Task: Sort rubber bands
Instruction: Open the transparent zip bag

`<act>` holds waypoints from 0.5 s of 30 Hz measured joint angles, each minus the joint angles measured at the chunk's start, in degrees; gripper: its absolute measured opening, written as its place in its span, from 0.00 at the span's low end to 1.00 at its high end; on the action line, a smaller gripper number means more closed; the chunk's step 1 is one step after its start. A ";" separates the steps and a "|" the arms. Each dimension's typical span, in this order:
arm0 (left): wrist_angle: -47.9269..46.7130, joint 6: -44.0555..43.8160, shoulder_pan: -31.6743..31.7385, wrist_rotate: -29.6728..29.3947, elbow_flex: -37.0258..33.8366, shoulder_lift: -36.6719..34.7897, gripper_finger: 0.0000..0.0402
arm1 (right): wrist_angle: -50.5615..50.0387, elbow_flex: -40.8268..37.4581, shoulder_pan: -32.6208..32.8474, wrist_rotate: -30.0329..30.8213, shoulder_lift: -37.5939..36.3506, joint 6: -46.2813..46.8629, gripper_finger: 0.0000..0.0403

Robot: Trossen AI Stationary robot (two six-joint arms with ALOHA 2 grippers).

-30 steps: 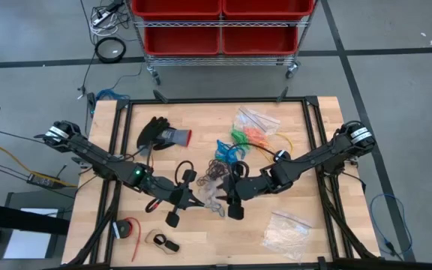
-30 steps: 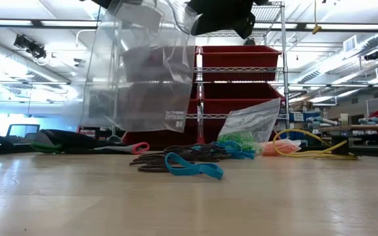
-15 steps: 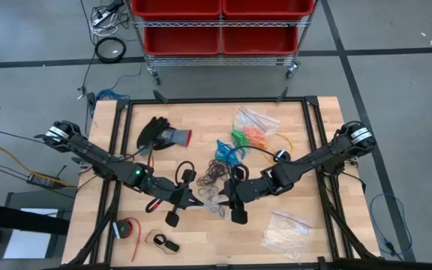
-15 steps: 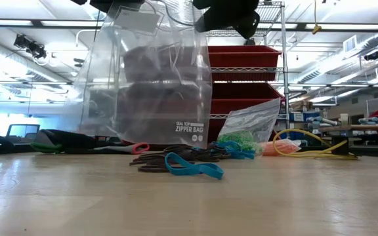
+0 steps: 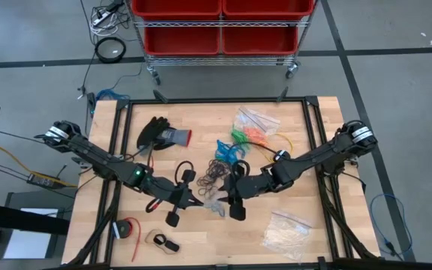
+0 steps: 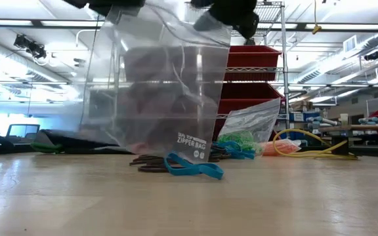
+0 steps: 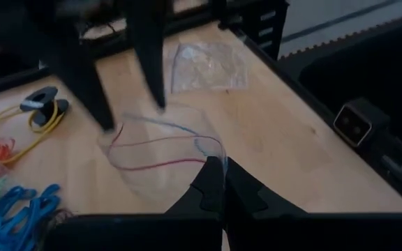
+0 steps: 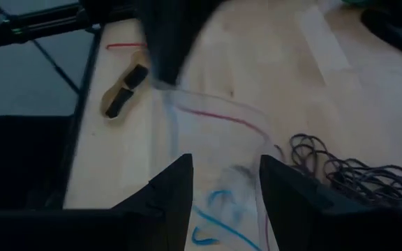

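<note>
1. A clear zipper bag (image 6: 156, 85) is held upright over the middle of the wooden table (image 5: 291, 247), its printed lower corner hanging close to the tabletop in the low view.
2. The left gripper (image 5: 193, 200) is seen at the bag's left edge in the high view. Its jaws are fully closed, and in the left wrist view the bag's rim, marked with red and blue lines, is pinched between them.
3. The right gripper (image 5: 233, 193) is placed at the bag's right edge, facing the left gripper. Its fingers (image 8: 176, 192) are partly open, and in the right wrist view the bag's mouth is seen between and beyond them; whether the rim is touched by either finger cannot be told.
4. The rubber bands (image 5: 217, 171) are gathered on the table just behind the bag: a dark tangle nearest the grippers, blue loops (image 5: 229, 148) beyond it, and green and orange ones (image 5: 247, 136) farther back.
5. In the low view, a blue band (image 6: 192, 168) is seen lying flat on the table in front of the dark pile, just beside the bag's lower corner.
6. A second clear bag (image 5: 257, 118) is found at the far side of the green and orange bands.
7. A black glove (image 5: 160, 135) with a red cuff is laid at the far left of the table.
8. A sealed plastic bag of whitish pieces (image 5: 285, 231) is laid at the near right corner.
9. A yellow cable (image 6: 310, 149) is coiled at the right of the table in the low view.
</note>
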 joint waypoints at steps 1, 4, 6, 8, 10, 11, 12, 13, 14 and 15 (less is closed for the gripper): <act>0.64 0.02 0.00 0.08 0.00 0.00 0.00 | -0.94 0.00 -0.18 0.58 0.19 0.05 0.39; 1.00 0.40 0.00 0.24 0.00 0.00 0.00 | -3.36 -0.03 -0.87 2.10 1.22 0.07 0.39; 0.93 0.44 0.00 0.29 0.00 0.00 0.00 | -5.59 -0.07 -1.23 1.94 1.80 0.14 0.39; 0.90 0.44 0.00 0.33 0.00 0.00 0.00 | -5.58 -0.04 -1.57 1.29 2.68 0.40 0.39; 0.64 0.46 0.00 0.30 0.00 0.00 0.00 | -6.46 -0.09 -1.69 0.89 3.31 0.58 0.39; 0.68 0.48 0.00 0.13 0.01 0.00 0.00 | -6.24 -0.07 -1.73 0.53 3.48 0.61 0.39; 0.46 0.48 0.00 -0.20 0.02 0.00 0.00 | -6.66 -0.07 -1.74 0.32 3.53 0.62 0.39; 0.39 0.49 0.00 -0.32 0.02 0.00 0.00 | -6.76 -0.07 -1.74 0.00 3.53 0.65 0.39; 0.24 0.50 0.00 -0.37 0.01 0.00 0.00 | -6.36 -0.07 -1.74 -0.14 3.53 0.66 0.39; 0.16 0.54 0.00 -0.39 0.02 0.00 0.00 | -6.36 -0.07 -1.74 -0.31 3.53 0.66 0.39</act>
